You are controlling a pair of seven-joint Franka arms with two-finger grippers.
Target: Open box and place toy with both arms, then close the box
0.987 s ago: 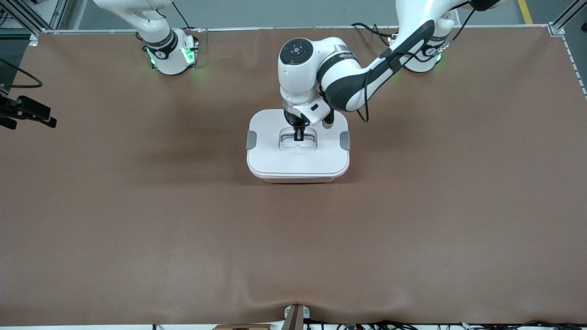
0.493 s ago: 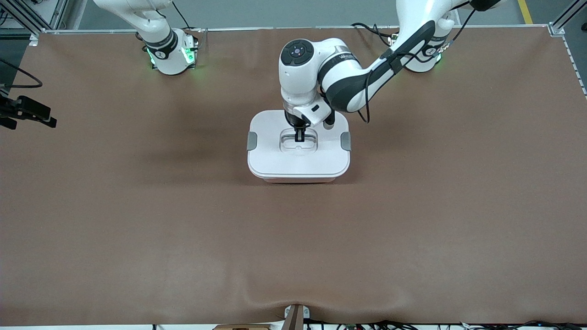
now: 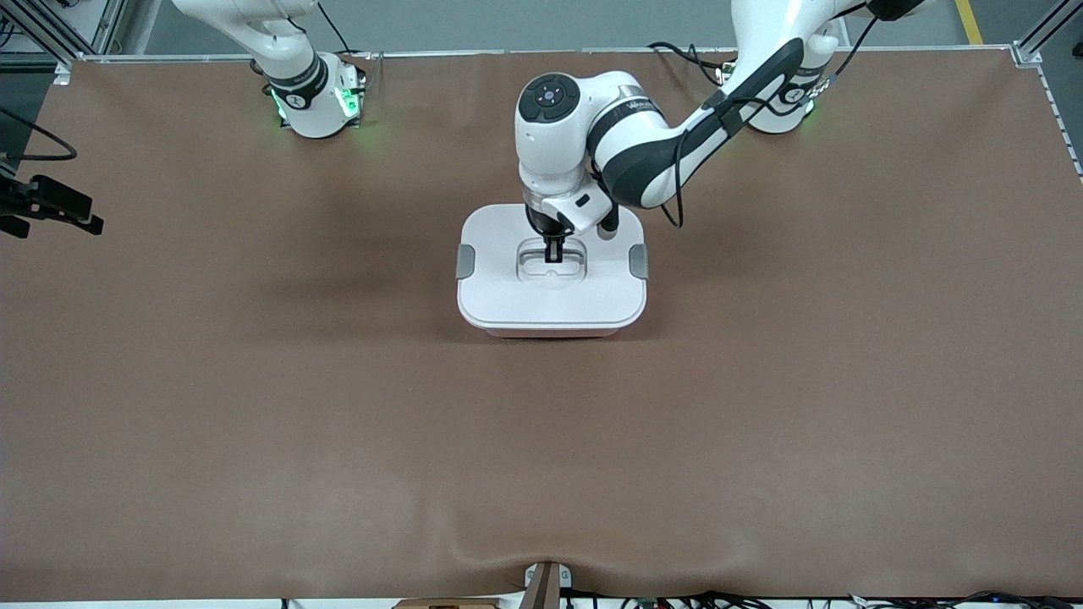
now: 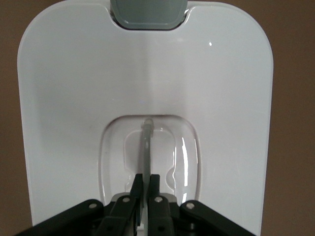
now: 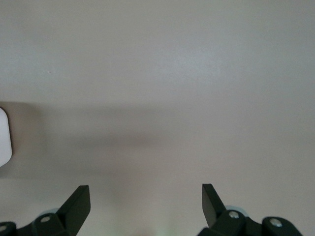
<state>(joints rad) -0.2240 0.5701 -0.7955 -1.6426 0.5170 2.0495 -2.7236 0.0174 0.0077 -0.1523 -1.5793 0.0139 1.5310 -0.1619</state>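
Note:
The box (image 3: 508, 296) stands in the middle of the table with its white lid on; a thin strip of the pink tub (image 3: 550, 334) shows under the lid's near edge. Grey clips (image 3: 464, 260) (image 3: 638, 260) sit at the two ends. My left gripper (image 3: 552, 252) is down in the lid's central recess, shut on the thin upright handle (image 4: 146, 147); the gripper (image 4: 145, 182) and one clip (image 4: 147, 12) show in the left wrist view. My right gripper (image 5: 145, 196) is open and empty over a bare surface, at the left edge of the front view. The toy is not in view.
The right arm's base (image 3: 313, 93) stands at the table's robot edge, with the arm rising out of the front view. My black right gripper juts in at the right arm's end of the table. A white edge (image 5: 4, 137) shows in the right wrist view.
The lid has settled a little lower on the tub, with less pink showing under it. The left gripper stays shut on the handle. The right arm has not moved.

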